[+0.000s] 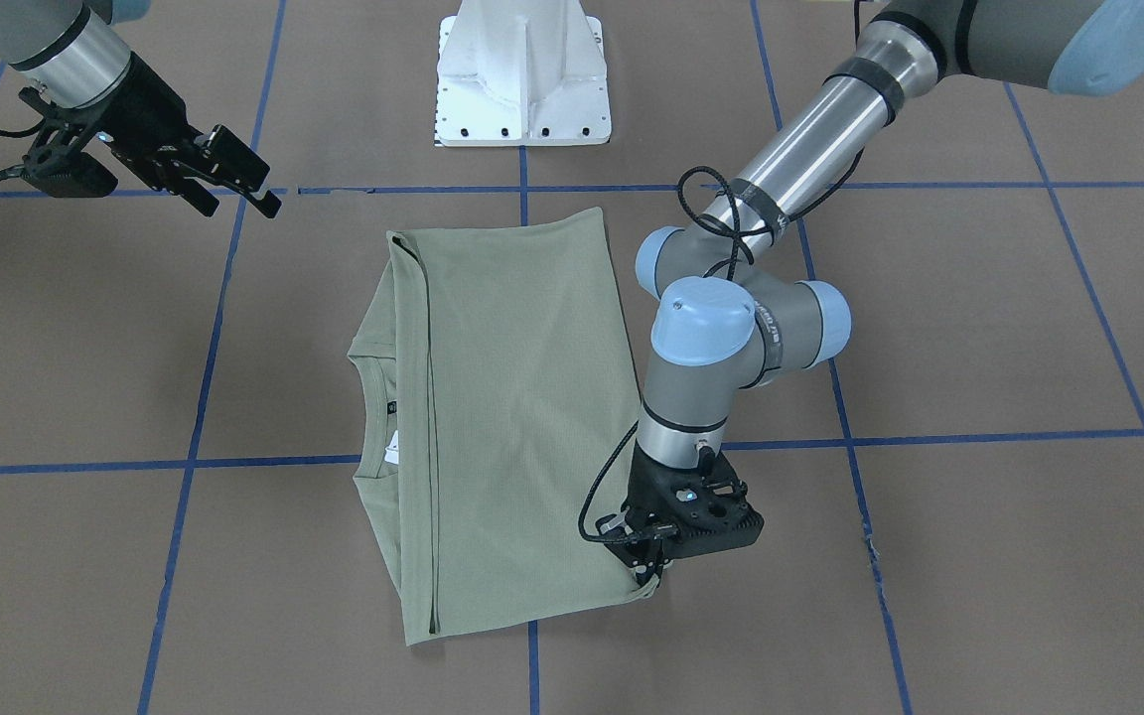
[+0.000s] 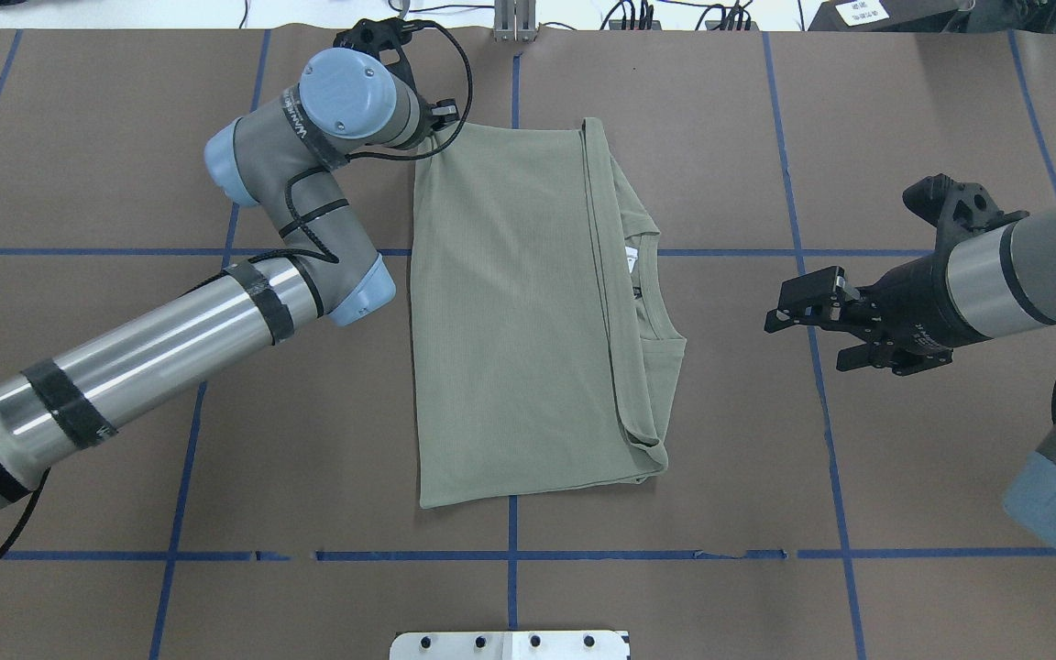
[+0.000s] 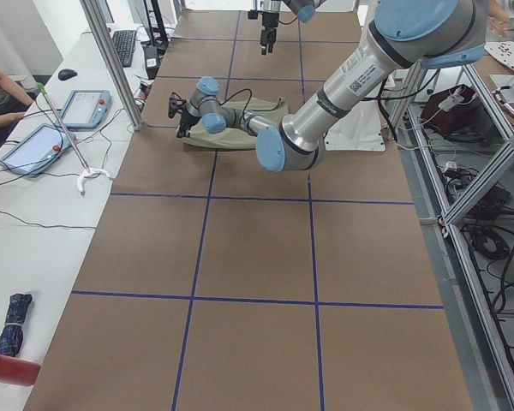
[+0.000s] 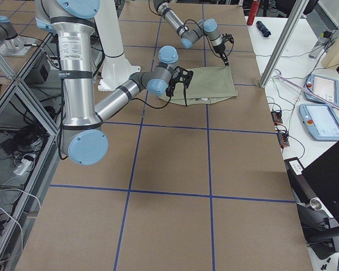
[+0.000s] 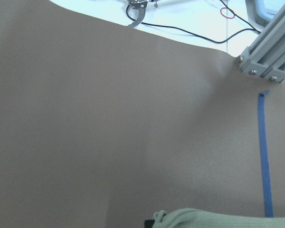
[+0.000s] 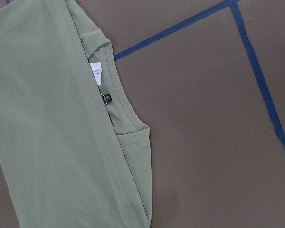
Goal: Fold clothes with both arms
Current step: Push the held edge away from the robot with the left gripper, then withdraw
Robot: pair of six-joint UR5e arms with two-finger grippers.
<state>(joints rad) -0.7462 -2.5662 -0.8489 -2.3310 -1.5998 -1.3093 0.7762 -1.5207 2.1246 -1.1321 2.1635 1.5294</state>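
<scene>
Quick rundown from us. The sage-green knit shirt (image 2: 510, 312) lies flat near the middle of the brown paper-covered tabletop (image 2: 720, 440), folded into a tall rectangle. In the overhead view its long axis runs top to bottom of the frame. The neck opening (image 2: 654, 307) faces the right side of the frame, so the collar points toward the right arm. In the front-facing view that flips and the collar is on the frame's left. One layer lies folded over the body, and its edge runs the full length of the shirt just beside the collar. A small white hang tag (image 6: 96, 72) pokes out at the neck.

The black two-finger left end effector (image 1: 649, 574) points down at the shirt's lower right corner in the front-facing view. As far as we can see, its fingers are pinched together on that corner of fabric. The left wrist view shows a bunched bit of green knit at the bottom edge of the frame.

The black right end effector (image 2: 808, 341) hangs at the right of the overhead frame, well apart from the shirt. Its fingers are spread with nothing between them, and they aim toward the collar side.

The white metal pedestal base (image 1: 522, 74) sits at the top centre of the front-facing view, near the shirt's short edge. Blue tape lines (image 2: 583, 555) grid the tabletop.
</scene>
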